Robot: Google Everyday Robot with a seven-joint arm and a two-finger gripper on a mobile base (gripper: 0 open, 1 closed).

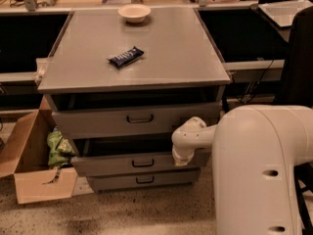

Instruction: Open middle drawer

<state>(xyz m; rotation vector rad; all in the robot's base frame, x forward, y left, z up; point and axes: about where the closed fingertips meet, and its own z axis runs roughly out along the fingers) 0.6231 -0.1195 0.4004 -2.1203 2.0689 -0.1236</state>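
Note:
The grey cabinet [132, 67] has three drawers. The middle drawer [112, 164] has a medium-height grey front with a small dark loop handle [143, 163] at its centre. Its front stands a little out from the cabinet, with a dark gap above it. The taller top drawer [98, 122] is also out a little. The low bottom drawer [117, 182] sits under the middle one. My gripper [180, 158] hangs at the end of the white arm [195, 131], pointing down at the right end of the middle drawer's front, well right of the handle.
A dark snack bar [125, 57] and a white bowl [134, 12] lie on the cabinet top. An open cardboard box [29, 180] with a green bag [57, 148] stands on the floor at the left. My white body [264, 175] fills the lower right.

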